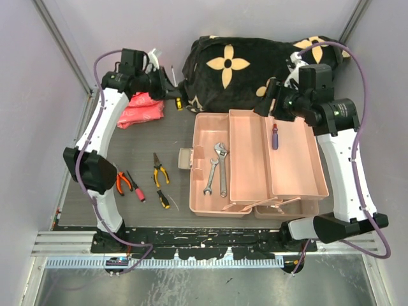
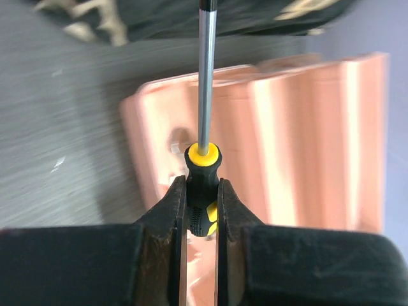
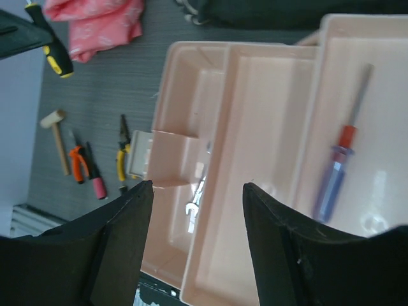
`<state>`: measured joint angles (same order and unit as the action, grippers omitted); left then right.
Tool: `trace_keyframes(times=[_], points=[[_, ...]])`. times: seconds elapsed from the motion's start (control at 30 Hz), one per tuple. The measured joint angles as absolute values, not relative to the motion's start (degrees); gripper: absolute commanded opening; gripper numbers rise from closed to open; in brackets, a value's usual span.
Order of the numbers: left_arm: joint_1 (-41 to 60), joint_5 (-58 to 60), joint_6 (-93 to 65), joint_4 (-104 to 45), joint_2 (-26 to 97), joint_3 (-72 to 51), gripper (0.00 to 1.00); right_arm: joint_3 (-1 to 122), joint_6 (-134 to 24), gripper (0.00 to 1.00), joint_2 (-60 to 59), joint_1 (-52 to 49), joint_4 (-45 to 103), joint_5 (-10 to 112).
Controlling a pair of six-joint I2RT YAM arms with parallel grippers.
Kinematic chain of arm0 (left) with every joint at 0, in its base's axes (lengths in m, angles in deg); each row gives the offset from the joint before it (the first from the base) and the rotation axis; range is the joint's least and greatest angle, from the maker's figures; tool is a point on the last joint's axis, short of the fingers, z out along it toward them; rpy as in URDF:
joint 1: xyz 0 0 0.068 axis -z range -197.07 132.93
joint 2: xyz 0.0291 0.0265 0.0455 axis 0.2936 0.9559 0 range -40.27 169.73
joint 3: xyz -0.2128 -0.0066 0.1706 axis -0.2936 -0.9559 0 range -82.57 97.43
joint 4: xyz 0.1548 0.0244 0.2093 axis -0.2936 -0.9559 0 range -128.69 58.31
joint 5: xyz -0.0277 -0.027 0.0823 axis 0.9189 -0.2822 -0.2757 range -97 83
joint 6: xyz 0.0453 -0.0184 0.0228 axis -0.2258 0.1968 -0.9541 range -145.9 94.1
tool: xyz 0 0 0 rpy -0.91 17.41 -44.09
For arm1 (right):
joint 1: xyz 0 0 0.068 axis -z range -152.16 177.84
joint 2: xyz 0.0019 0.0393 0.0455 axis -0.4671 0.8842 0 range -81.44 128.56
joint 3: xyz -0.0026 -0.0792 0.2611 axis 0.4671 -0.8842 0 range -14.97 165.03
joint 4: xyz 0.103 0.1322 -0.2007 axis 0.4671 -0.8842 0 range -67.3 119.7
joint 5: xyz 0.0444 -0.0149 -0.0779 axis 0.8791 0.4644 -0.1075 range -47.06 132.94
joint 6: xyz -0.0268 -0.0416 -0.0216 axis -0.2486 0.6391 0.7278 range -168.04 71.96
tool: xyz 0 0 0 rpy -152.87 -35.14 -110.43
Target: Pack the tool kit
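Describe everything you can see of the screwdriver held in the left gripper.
The screwdriver has a straight silver metal shaft and a black handle with a yellow collar and yellow patches, seemingly rubbery plastic. The left gripper is shut on the handle just below the collar, clamping both sides; nothing else touches it. The shaft points away from the gripper, its tip out of view. It is held in the air, the pink toolbox blurred beyond.
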<state>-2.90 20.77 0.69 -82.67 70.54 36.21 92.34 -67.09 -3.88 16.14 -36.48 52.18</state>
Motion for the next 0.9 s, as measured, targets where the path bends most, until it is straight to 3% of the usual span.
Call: trace_keyframes(times=[0.33,0.7,0.9], points=[[6.87,37.56,9.04,-66.11,62.36,33.17,0.00,93.19,-71.11,0.65,3.28,1.32,-22.05,56.55],[9.58,42.19,14.18,-58.78,62.19,29.90,0.00,93.15,-72.94,0.65,4.81,-4.10,-17.13,53.95],[10.21,43.13,15.69,-57.17,62.17,29.87,0.00,92.86,-73.32,0.53,5.62,-5.63,-16.96,52.20]])
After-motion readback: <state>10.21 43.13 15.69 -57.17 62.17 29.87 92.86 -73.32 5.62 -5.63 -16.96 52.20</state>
